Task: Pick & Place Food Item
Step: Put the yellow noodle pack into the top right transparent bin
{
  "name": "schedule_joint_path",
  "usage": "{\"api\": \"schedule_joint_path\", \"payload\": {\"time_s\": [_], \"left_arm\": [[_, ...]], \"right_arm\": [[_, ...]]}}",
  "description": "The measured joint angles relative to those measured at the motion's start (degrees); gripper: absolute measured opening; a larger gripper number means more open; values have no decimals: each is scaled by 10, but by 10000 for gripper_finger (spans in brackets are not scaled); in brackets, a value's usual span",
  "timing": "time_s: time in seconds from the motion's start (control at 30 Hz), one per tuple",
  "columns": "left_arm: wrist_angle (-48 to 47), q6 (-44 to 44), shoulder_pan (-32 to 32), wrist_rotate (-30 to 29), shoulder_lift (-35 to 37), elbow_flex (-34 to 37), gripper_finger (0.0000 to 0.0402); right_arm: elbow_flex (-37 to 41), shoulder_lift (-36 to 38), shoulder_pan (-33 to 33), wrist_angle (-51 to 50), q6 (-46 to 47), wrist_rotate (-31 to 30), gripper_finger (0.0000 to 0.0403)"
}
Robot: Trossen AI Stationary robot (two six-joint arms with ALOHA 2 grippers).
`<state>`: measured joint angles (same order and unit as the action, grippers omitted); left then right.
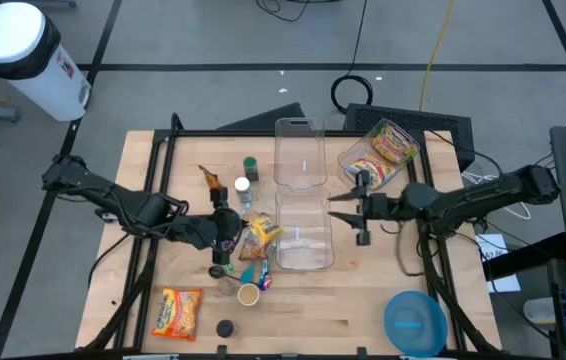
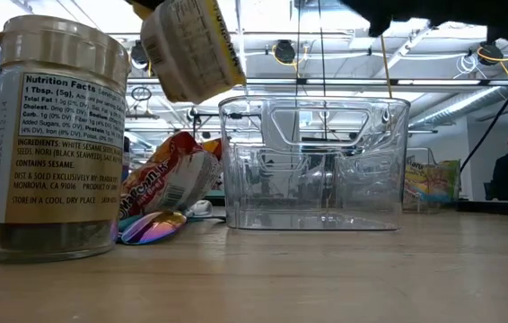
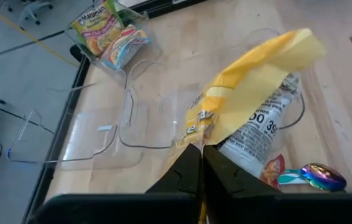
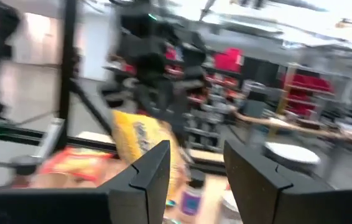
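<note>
My left gripper is shut on a yellow-and-white food packet and holds it up near the table's middle. In the low view the packet hangs well above the tabletop. It is just left of an open clear bin, which stands on its base. My right gripper hovers open on the bin's right side, pointing toward the table's left, with nothing between its fingers. My left gripper pinches the packet's yellow edge between its two shut fingers, coming from the table's left and slanting down. The packet juts out beyond the fingertips, lifted clear of the table.
A second clear bin lies behind the first. A tilted bin with noodle packs is at the far right. A seasoning jar, a snack bag, an orange noodle pack and a blue bowl also stand about.
</note>
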<state>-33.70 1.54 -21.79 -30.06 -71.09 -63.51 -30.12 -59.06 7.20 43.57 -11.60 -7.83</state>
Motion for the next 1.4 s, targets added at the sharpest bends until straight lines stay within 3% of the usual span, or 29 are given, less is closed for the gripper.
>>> {"api": "schedule_joint_path", "payload": {"time_s": [0.1, 0.23, 0.43, 0.7, 0.97, 1.2, 1.4], "left_arm": [[12, 0, 11, -6, 0, 0, 6], [10, 3, 25, -37, 0, 0, 6], [10, 16, 46, -41, -2, 0, 10], [9, 20, 53, -40, -2, 0, 11], [9, 19, 53, -37, -2, 1, 12], [9, 20, 53, -30, -2, 1, 6], [10, 22, 53, -29, -2, 1, 40]], "right_arm": [[-42, -59, 6, -5, -12, -12, 157], [-117, -145, 24, -28, -18, -18, 206], [-213, -251, 41, -40, -48, -104, 279], [-280, -346, 42, -44, -81, -101, 293], [-296, -368, 42, -43, -101, -136, 228], [-296, -368, 42, -42, -102, -160, 110], [-296, -368, 42, -50, -110, -160, 12]]}}
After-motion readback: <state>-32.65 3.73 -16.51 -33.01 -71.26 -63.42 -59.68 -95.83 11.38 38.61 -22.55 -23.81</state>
